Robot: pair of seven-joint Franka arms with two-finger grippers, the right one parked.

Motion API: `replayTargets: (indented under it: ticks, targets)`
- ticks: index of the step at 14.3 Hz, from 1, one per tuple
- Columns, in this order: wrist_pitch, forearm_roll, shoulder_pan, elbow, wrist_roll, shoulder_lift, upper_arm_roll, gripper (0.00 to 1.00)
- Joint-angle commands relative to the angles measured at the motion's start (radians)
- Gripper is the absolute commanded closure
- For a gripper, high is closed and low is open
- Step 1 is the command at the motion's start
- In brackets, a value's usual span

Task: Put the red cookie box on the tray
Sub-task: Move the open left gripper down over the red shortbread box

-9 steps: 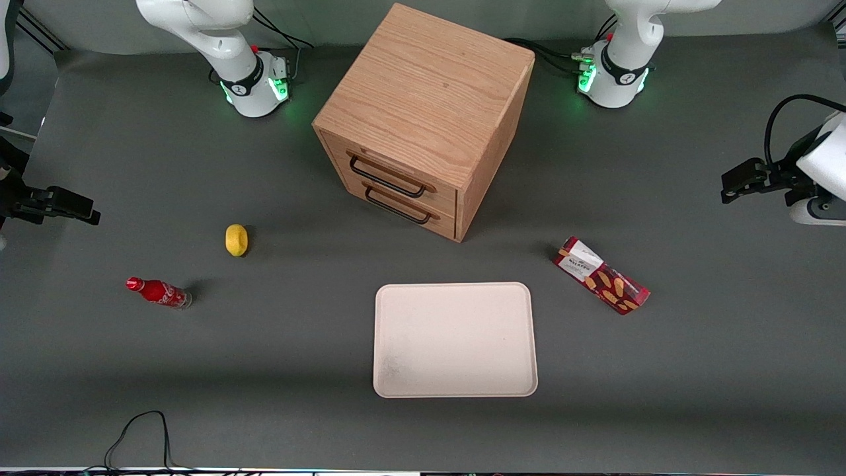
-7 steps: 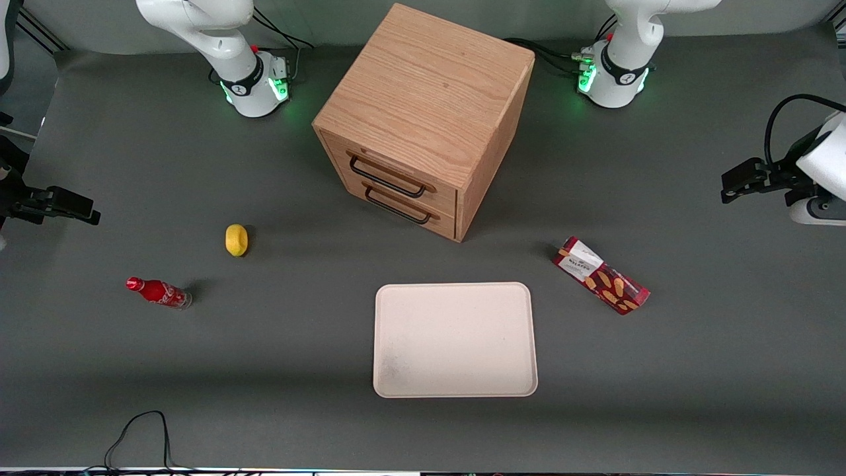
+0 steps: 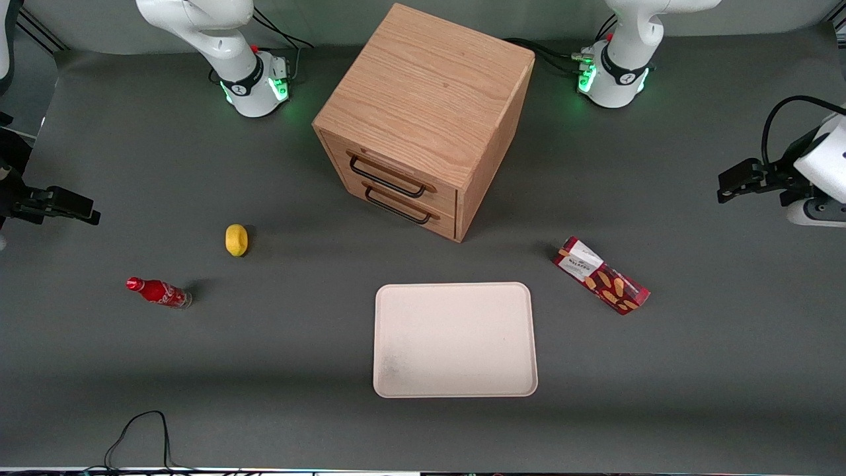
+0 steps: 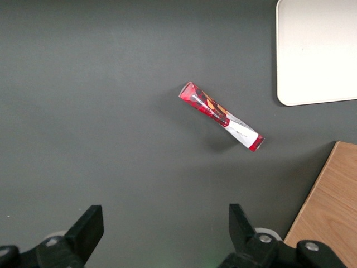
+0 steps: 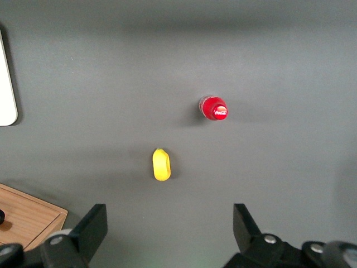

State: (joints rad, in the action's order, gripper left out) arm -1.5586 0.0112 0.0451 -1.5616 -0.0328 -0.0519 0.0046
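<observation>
Dark-red carton with a white label end, the red cookie box [image 3: 601, 276] lies flat on the grey desk [image 3: 727, 370], set at a slant, toward the working arm's end. I see its white end pointing at the wooden cabinet [image 3: 423, 119] and its cookie-printed end nearer the front camera. It touches nothing. Just beside it, toward the middle of the desk, sits the cream-white tray [image 3: 455, 390], with a strip of bare desk between the tray's rim and the box. The tray is in front of the cabinet's two drawers, whose dark handles face it.

My claw [image 3: 727, 187] hovers high near the working arm's edge of the desk, well apart from the box and holding nothing. From the wrist camera I look down on the box [image 4: 221, 116] with the black fingers [image 4: 86, 229] spread wide.

Toward the parked arm's end of the desk, a yellow lemon [image 3: 236, 239] and a small red cola bottle [image 3: 158, 292] lie near each other.
</observation>
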Motion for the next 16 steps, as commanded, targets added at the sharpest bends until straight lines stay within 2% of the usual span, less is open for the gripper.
replayTargets:
  ticks: [1,6,10,13,16]
  targets:
    - [-0.018,0.038,0.019,-0.038,0.046,0.015,-0.024,0.00]
    - [-0.067,0.033,0.162,-0.075,0.318,0.026,-0.035,0.00]
    - [-0.121,0.035,0.164,-0.188,0.405,0.087,-0.031,0.00]
    - [-0.199,0.033,0.162,-0.299,0.774,0.132,-0.025,0.00]
    - [-0.225,0.032,0.136,-0.305,1.185,0.124,-0.025,0.00]
